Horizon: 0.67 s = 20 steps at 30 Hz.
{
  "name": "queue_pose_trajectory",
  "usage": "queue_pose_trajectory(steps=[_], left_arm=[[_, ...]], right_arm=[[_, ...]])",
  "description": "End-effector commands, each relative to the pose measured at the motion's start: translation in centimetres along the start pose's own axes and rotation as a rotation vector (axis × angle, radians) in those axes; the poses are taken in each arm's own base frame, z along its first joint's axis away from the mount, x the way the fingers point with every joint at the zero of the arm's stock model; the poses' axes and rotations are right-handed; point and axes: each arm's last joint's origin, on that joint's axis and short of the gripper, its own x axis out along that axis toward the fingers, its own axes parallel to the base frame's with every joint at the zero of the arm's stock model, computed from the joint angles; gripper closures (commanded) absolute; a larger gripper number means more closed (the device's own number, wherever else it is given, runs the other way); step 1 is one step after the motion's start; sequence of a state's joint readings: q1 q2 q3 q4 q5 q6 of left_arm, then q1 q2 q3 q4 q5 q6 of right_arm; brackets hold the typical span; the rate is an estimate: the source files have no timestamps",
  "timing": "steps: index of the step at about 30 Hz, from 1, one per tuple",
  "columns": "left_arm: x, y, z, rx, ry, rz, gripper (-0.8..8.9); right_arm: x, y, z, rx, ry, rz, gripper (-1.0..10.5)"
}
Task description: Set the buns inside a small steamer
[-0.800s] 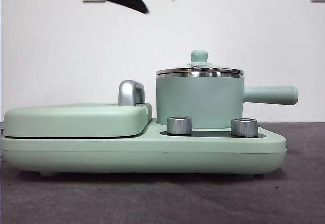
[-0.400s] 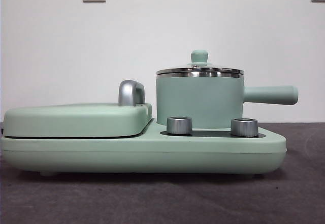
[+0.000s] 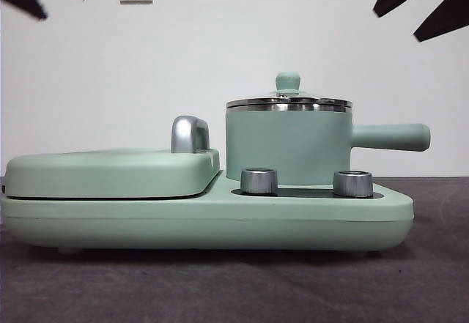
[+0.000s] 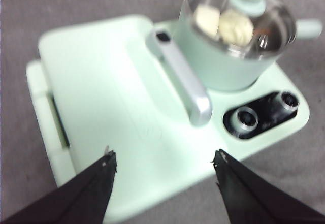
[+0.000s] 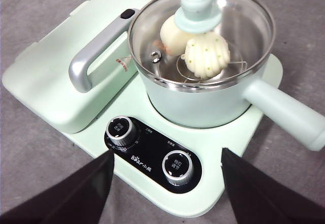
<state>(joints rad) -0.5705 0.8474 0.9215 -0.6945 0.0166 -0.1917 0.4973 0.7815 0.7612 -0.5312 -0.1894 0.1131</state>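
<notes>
The small steamer (image 3: 288,144), a mint-green pot with a long side handle, stands on the right of its green base with the glass lid (image 3: 288,102) on. Through the lid in the right wrist view I see both buns inside the steamer (image 5: 203,99): the smooth bun (image 5: 172,35) and the pleated bun (image 5: 207,55) with green specks. They also show in the left wrist view, the smooth bun (image 4: 207,20) and the pleated bun (image 4: 235,28). My left gripper (image 4: 163,159) is open and empty, high above the griddle cover. My right gripper (image 5: 167,160) is open and empty, high above the knobs.
The flat green griddle cover (image 3: 110,171) with a chrome handle (image 3: 189,133) fills the left half of the base (image 3: 220,220). Two steel knobs (image 3: 259,180) sit at the front under the pot. Black jaw tips show at both top corners of the front view.
One arm's jaws moved from the upper middle of the front view to the top left corner. The other arm's jaws came into view at the top right corner. The steamer has not moved.
</notes>
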Motion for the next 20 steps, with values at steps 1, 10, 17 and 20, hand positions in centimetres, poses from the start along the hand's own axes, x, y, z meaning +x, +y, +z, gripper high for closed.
queue_pose_trajectory(steps=[1, 10, 17, 20], left_arm=[[0.08, 0.08, -0.66, -0.041, -0.001, 0.001, 5.01], [0.14, 0.14, -0.99, -0.043, 0.008, 0.002, 5.02], [0.15, 0.15, -1.06, -0.042, 0.014, 0.002, 8.07], [0.11, 0.14, -1.26, -0.043, 0.036, -0.006, 8.06]], right_arm=[[0.25, 0.17, 0.54, 0.004, -0.014, 0.016, 6.2], [-0.11, 0.25, 0.54, -0.005, -0.026, 0.027, 6.2], [-0.23, 0.29, 0.61, -0.005, -0.036, 0.031, 9.3], [-0.24, 0.34, 0.48, -0.003, -0.021, 0.051, 9.3]])
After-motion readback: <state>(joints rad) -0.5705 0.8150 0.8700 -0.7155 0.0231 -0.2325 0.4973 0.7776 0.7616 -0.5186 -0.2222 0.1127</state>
